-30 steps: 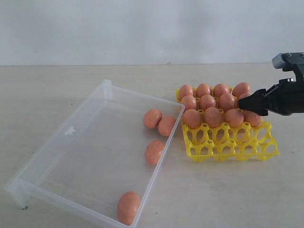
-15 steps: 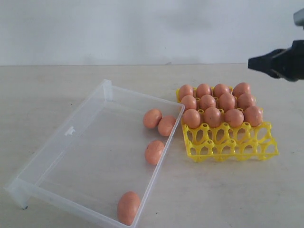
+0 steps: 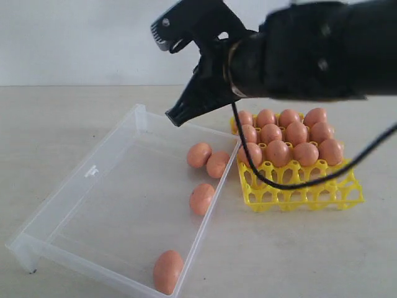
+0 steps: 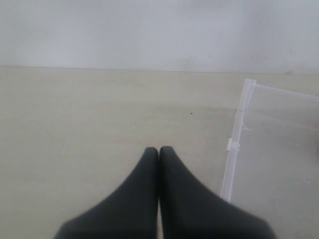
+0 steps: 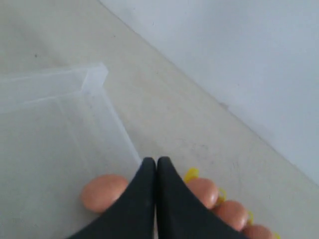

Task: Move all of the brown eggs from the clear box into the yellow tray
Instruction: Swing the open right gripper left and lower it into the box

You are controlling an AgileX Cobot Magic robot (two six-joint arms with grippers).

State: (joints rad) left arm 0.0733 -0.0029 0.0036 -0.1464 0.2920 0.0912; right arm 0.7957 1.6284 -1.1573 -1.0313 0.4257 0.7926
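While right jaws hang closed, four eggs occupy clear box.

It looks like a bare robot lab: a plain pale desk, a blank white wall and a black cabled robot arm.

Pale beige matte counter, faintly streaked and flecked with small dark specks, plain off-white wall rising behind the counter's far edge, straight seam where they meet, soft even light, faint diffuse shadows on the counter
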